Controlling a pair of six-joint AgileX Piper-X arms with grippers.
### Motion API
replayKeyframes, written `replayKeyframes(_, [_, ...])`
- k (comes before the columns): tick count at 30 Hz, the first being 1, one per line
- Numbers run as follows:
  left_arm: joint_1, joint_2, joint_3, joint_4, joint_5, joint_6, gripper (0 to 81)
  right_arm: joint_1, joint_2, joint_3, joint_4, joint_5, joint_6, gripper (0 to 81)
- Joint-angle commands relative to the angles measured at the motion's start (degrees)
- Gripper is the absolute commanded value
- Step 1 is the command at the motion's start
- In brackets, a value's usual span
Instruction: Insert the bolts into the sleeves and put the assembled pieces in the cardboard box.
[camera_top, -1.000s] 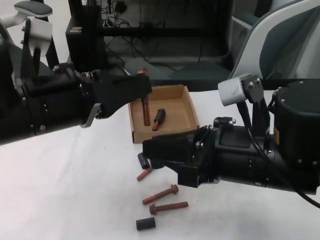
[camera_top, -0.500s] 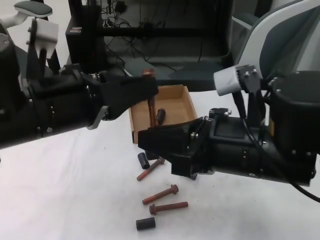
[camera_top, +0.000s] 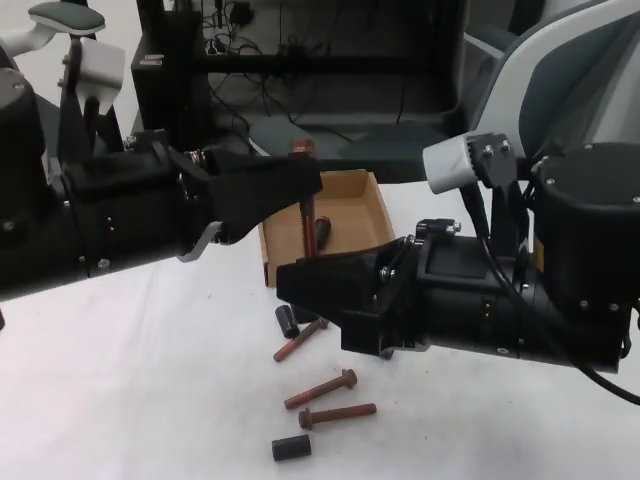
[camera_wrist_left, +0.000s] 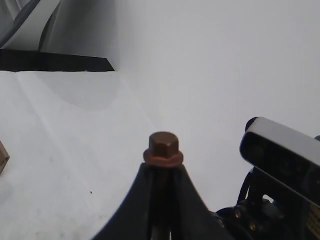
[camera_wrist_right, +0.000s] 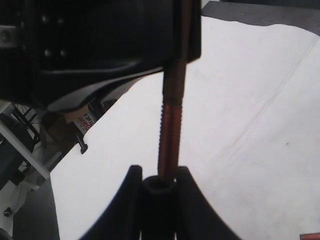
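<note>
While left gripper (camera_wrist_left: 162, 172) clamps bolt (camera_wrist_left: 163, 149) | right gripper (camera_wrist_right: 158, 176) clamps sleeve (camera_wrist_right: 158, 200) | bolt tip in sleeve

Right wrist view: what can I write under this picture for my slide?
The right pincer grips a black sleeve while a bolt rests its threaded tip at the sleeve's opening.

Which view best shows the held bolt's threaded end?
Right wrist view: the threaded end of the bolt meets the sleeve. Left wrist view shows its hex head above the left end effector; high view, its upright shank.
</note>
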Motion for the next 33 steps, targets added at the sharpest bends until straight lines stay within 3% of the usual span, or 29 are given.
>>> replayKeyframes(1, [-0.12, -0.34, -0.62, -0.68, -1.43, 0.59, 1.7, -0.04, -0.15, -0.87, -0.08, 0.14, 0.45, 0.6])
replayKeyframes(33, [-0.21, -0.34, -0.62, 2.25, -4.53, -0.80, 1.7, -1.74, -0.39, -0.87, -0.22, 1.21, 1.27, 0.6])
